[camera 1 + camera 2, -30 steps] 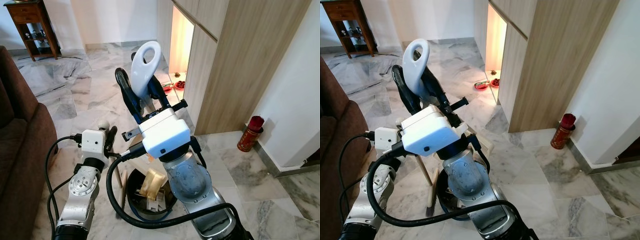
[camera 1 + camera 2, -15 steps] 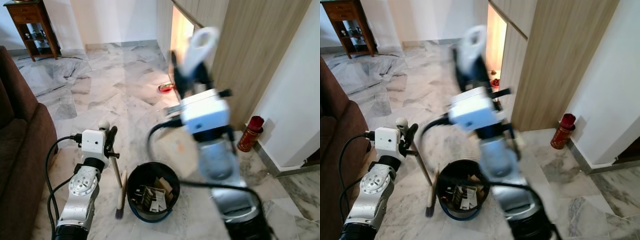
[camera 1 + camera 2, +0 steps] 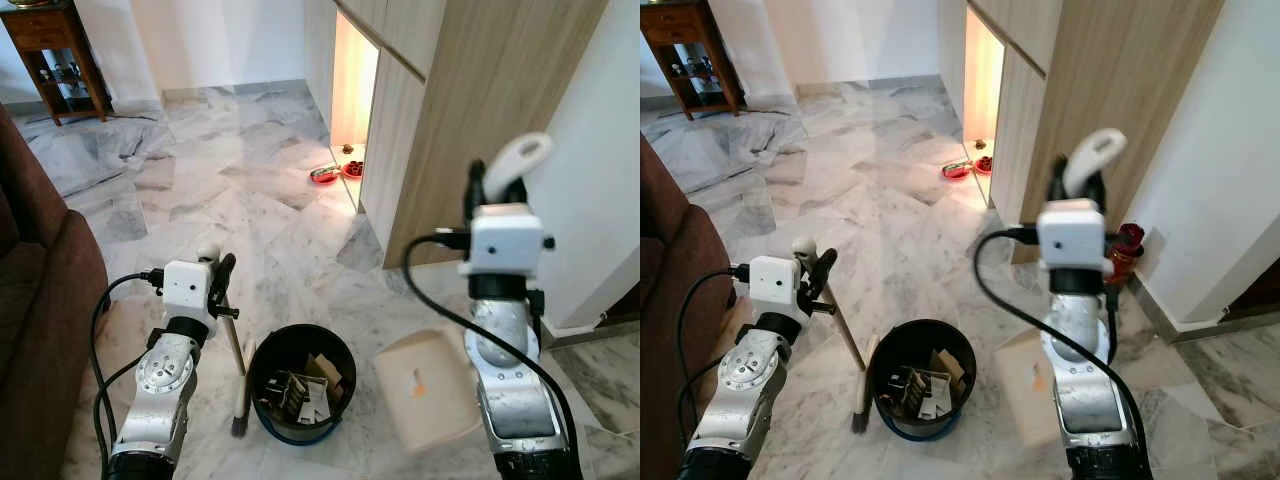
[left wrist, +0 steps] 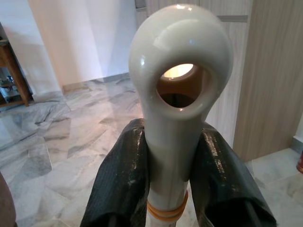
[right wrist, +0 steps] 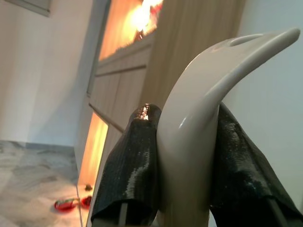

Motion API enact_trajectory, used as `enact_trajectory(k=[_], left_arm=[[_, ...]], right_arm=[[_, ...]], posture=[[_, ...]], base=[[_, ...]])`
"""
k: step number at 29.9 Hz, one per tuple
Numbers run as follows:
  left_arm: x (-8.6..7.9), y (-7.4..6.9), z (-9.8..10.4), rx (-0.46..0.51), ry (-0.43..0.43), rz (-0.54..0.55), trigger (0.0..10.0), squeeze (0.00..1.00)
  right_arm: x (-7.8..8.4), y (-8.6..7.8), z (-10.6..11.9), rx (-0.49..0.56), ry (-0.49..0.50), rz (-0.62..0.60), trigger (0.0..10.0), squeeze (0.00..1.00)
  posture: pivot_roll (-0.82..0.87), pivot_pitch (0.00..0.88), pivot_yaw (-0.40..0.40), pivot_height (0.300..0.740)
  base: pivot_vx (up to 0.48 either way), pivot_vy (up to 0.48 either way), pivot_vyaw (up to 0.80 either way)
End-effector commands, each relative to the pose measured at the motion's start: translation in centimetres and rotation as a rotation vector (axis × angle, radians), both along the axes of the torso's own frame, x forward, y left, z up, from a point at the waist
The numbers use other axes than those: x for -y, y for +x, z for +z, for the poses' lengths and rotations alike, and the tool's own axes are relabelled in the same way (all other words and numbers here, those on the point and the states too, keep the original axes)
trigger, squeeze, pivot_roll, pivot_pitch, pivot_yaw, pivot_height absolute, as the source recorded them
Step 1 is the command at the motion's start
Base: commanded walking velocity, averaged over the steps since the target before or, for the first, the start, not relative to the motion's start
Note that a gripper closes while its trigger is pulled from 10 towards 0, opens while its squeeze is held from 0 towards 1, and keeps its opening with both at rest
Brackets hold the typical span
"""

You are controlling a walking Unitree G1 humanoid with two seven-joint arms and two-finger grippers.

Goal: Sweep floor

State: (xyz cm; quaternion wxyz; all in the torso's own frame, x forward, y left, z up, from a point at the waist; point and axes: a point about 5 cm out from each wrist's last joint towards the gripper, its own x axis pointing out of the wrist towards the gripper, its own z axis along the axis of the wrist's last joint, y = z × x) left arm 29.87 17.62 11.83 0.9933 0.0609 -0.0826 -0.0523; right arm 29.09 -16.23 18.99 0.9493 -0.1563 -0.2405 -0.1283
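Note:
My left gripper [image 3: 216,276] is shut on the broom [image 3: 233,350], just under its white looped knob [image 4: 179,71]. The wooden stick slants down to the brush head [image 3: 241,402] on the floor, left of the black bin [image 3: 300,385]. The bin holds paper and cardboard scraps. My right gripper [image 3: 497,192] is raised at the right, shut on the white handle [image 5: 199,137] of the beige dustpan [image 3: 425,402]. The pan hangs tilted above the floor, just right of the bin.
A brown sofa [image 3: 40,300] lines the left side. A wooden cabinet wall [image 3: 470,100] with a lit niche [image 3: 355,90] stands on the right, red bowls [image 3: 325,175] at its foot. A red canister [image 3: 1127,243] stands by the white wall. A wooden side table [image 3: 45,40] is far left.
My right arm has swung the dustpan from above the bin out to the right and lowered it beside the bin. The left gripper and broom have stayed put.

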Motion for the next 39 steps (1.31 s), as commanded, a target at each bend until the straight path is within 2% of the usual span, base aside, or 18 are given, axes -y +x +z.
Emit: enact_trajectory(k=[1, 13, 39], left_arm=[[-0.3, -0.1, 0.8, 0.042, 0.010, -0.003, 10.0, 0.00], [-0.9, -1.2, -0.2, 0.003, 0.019, 0.003, 10.0, 0.00], [-0.2, -1.3, -0.1, 0.011, -0.006, -0.007, 10.0, 0.00]], right_arm=[[0.0, -0.1, 0.2, 0.041, -0.021, 0.004, 10.0, 0.00], [1.5, 0.2, -4.1, -0.085, 0.014, -0.051, 10.0, 0.00], [1.9, 0.4, -4.2, -0.075, 0.005, -0.053, 10.0, 0.00]], posture=[[-0.07, 0.000, 0.011, 0.740], [-0.06, 0.000, 0.008, 0.740], [-0.09, 0.000, -0.002, 0.740]], base=[[0.000, 0.000, 0.00], [0.000, 0.000, 0.00], [0.000, 0.000, 0.00]])
